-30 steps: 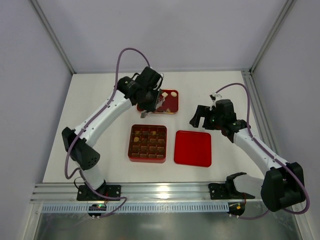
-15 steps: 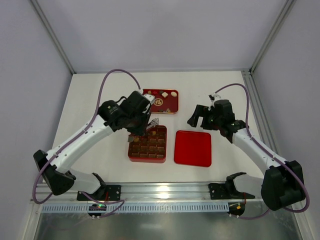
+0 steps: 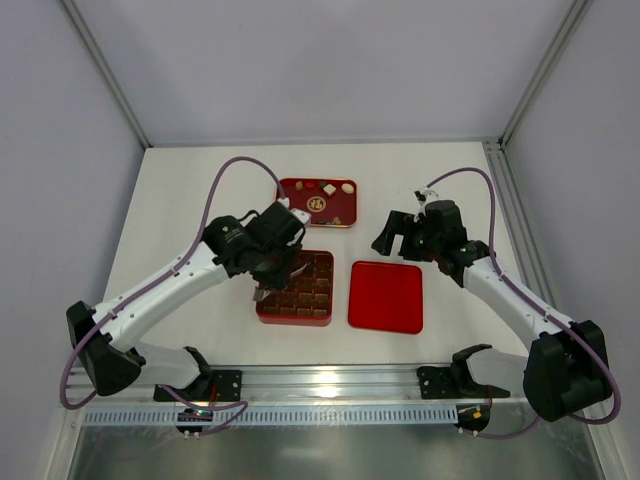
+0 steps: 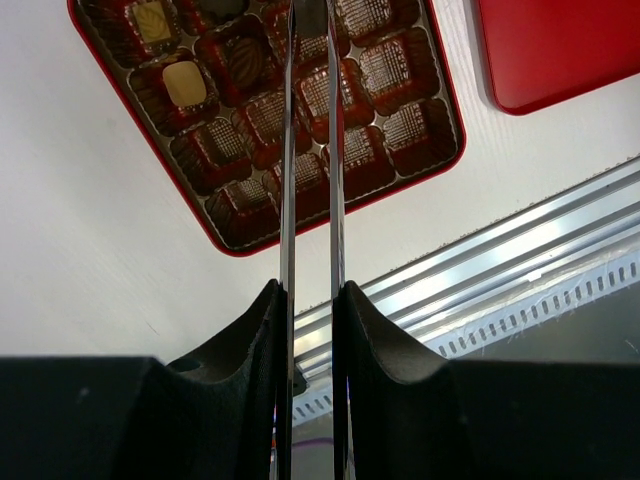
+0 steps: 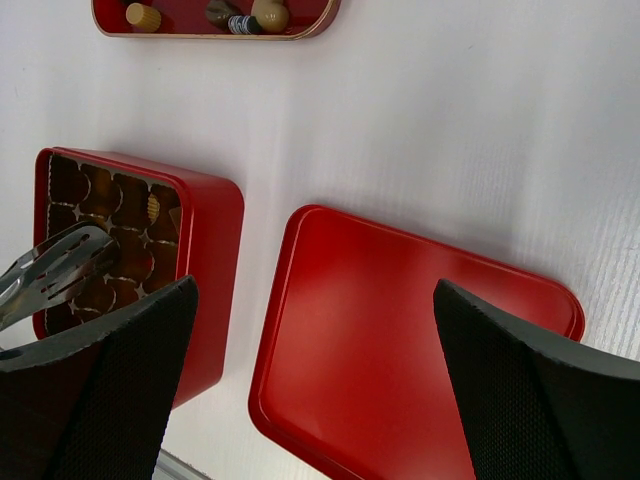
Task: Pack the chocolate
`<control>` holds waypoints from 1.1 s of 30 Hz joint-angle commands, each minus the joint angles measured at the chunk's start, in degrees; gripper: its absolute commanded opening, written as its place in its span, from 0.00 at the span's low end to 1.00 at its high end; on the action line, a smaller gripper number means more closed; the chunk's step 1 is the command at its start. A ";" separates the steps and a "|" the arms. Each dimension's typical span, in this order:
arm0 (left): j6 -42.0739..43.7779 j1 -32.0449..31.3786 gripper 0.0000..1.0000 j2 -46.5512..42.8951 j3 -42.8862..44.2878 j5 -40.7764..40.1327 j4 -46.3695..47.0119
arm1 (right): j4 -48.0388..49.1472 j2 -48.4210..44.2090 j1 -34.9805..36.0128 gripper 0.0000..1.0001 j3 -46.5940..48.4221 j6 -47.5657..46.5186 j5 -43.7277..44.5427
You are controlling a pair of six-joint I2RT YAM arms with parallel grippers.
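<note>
- I could read one written character. The one mark was a pale emblem (image 3: 317, 204) on the floor of the tray (image 5: 185, 12), with the character 福.
- My left gripper (image 4: 310, 295) was clenched on tongs (image 4: 288, 150). One thin metal blade lay against the inside of each finger, with a narrow gap between the blades.
- The tongs reached over the cells of the box (image 5: 212, 280), toward the side nearest the lid (image 5: 400, 340). Their tips ran off the edge of my wrist view, so I could not tell whether they pinched a piece.
- Chocolate (image 4: 185, 83) sat in a few cells along the box's far edge: tan, pale and dark pieces. The other cells in view showed only ribbed brown liner.
- More chocolate lay loose in the tray, beyond the box and apart from it.
- My right gripper (image 3: 395, 233) was released, its fingers spread wide and grasping nothing. It hung to the right of the box, beyond the lid.
- The lid lay flat just right of the box, with a strip of table (image 3: 200, 200) between them.
- From above, my left arm crossed the box's left part and hid it.
- A metal rail (image 4: 500, 260) ran on the near side of the box.
</note>
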 commanded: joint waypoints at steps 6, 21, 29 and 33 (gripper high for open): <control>-0.80 -0.91 0.28 -1.50 -1.75 -1.20 2.27 | 1.76 -0.93 0.39 1.00 -0.35 0.72 0.90; -1.24 -1.97 0.36 -0.62 -2.02 -2.79 1.66 | 2.46 -0.31 0.39 1.00 -0.62 0.63 0.72; -1.24 -2.23 0.41 -1.06 -0.88 -3.49 0.78 | 2.46 -0.31 0.39 1.00 -0.79 0.72 0.54; -1.33 -2.23 0.41 -1.76 2.37 -5.33 0.26 | 2.29 -0.75 0.39 1.00 -0.62 0.63 0.63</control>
